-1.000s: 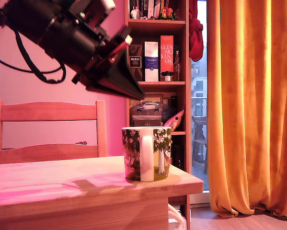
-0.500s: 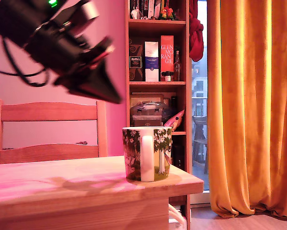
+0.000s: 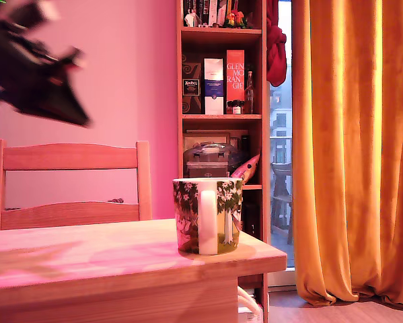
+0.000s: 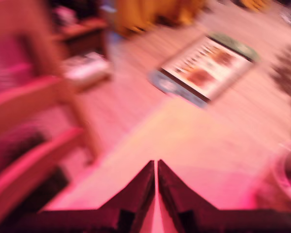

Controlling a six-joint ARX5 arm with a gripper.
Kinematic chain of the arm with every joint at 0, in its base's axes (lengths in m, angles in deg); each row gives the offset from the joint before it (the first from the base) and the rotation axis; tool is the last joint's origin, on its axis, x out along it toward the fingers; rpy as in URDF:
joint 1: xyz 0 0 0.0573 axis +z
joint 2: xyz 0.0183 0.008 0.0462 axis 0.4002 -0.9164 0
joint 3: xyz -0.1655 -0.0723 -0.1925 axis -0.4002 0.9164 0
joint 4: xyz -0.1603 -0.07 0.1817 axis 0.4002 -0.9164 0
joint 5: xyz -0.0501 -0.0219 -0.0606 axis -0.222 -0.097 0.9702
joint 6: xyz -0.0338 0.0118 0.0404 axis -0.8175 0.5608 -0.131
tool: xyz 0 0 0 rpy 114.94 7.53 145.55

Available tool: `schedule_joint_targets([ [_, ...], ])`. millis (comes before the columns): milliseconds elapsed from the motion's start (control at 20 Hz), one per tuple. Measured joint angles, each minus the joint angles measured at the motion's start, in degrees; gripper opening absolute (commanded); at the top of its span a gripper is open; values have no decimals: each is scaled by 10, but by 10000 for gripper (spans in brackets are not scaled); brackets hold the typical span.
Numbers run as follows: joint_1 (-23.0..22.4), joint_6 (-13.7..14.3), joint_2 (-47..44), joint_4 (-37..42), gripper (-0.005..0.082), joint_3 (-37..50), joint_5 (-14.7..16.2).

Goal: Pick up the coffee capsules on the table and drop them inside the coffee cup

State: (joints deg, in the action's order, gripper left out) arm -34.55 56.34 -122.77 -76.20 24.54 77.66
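The coffee cup [image 3: 208,215], white with green trees and its handle facing the camera, stands near the right end of the table [image 3: 87,259]. My gripper [image 3: 85,121] hangs blurred high at the exterior view's left, well above the table and far from the cup. In the wrist view the gripper [image 4: 156,164] is shut, its dark fingers [image 4: 135,194] meeting tip to tip with nothing seen between them. A blurred pale rim at the frame's edge looks like the cup [image 4: 290,177]. No coffee capsules show in either view.
A wooden chair [image 3: 66,182] stands behind the table. A bookshelf [image 3: 218,81] and an orange curtain [image 3: 356,148] fill the exterior view's right. The wrist view shows the chair [image 4: 33,121] and a flat framed board [image 4: 208,68] on the floor, all blurred.
The arm has swung from above the cup to the exterior view's left and slightly upward. The cup has not moved.
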Motion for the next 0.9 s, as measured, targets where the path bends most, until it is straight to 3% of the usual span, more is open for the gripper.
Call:
schedule_joint_targets([
  [500,101,-7,240,22,-24,170,5],
  [800,106,-7,397,38,-24,282,5],
  [850,106,-32,422,36,-24,299,3],
  [900,106,-32,447,34,-24,313,1],
])
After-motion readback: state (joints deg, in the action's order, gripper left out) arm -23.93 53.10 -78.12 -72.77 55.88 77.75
